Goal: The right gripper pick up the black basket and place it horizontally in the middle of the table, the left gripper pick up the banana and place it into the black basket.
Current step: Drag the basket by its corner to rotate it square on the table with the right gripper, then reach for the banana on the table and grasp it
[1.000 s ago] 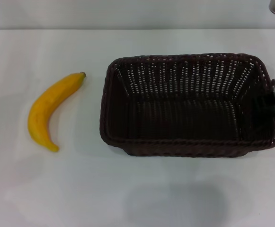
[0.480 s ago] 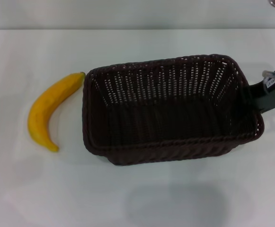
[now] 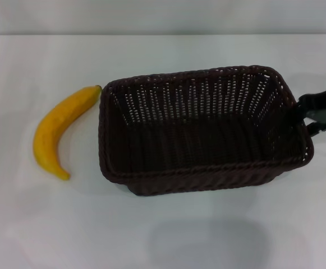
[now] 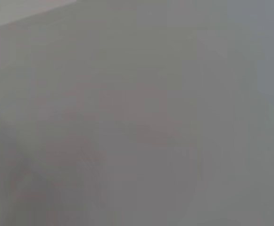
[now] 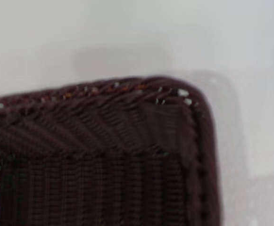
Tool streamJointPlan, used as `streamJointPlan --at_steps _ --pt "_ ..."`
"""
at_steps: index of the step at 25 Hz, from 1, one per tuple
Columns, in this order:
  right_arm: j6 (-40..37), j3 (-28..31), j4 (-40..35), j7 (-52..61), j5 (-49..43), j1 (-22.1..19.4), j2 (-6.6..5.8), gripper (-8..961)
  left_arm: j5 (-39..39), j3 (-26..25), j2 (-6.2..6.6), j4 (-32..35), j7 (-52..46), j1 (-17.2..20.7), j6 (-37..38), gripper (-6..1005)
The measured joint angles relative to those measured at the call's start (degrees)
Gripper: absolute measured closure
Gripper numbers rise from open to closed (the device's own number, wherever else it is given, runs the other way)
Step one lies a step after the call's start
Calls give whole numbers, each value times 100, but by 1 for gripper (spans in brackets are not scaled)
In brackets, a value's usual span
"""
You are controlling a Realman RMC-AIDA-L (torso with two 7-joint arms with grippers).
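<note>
The black basket sits on the white table near the middle, long side across, slightly rotated. Its corner fills the right wrist view. The banana lies on the table left of the basket, with its dark stem tip almost touching the basket's far left corner. My right gripper is at the basket's right end, its fingers spread apart beside the rim and holding nothing. My left gripper is out of view; its wrist view shows only a blank, pale surface.
The table's far edge runs across the top of the head view. White tabletop lies in front of the basket and around the banana.
The basket slid left and turned slightly, ending close to the banana's tip, then stayed still. The right gripper has let go of the basket's right end and opened.
</note>
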Motion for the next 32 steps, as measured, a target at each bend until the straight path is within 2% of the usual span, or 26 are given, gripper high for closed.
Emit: streamJointPlan --at_steps 5,7,11,12,13,15,18,21,24,27,30,32 --pt "-69 730 -587 -575 317 -394 -20 264 41 38 31 181 -25 -38 558 137" --pt "-239 1056 -753 -1027 536 -562 -23 264 225 92 44 345 -154 -21 914 137" --pt "-816 1803 -604 -2480 801 -795 25 264 1461 136 97 855 -1215 27 1702 137" --pt "-1173 2192 -305 -3390 1028 -862 65 264 1769 136 101 986 -1512 40 1839 137" --pt "-1173 2192 -305 -3390 1028 -862 65 264 2117 136 103 1174 -1834 59 1998 137" --pt "-1583 2532 170 -4410 1582 -951 67 265 2695 136 97 1497 -2389 93 2273 137" --pt "-2023 2938 933 -5729 2453 -1066 25 265 4187 135 71 2438 -3998 243 2767 137" --pt "-2316 3527 1886 -7540 3367 -1175 -17 265 5474 133 96 3182 -5714 357 2868 137" --pt "-2504 4085 2723 -9217 4218 -1292 33 265 6699 136 126 3862 -7327 391 2800 137" --pt "-2657 4255 3393 -10595 5001 -1400 60 265 8024 136 147 4512 -8920 318 2594 137" --pt "-2750 4270 4170 -12132 5966 -1475 67 265 9516 135 260 5043 -10502 79 2042 137" --pt "-2756 4273 4608 -12949 6546 -1491 72 266 10152 135 387 5198 -11275 -123 1559 137"
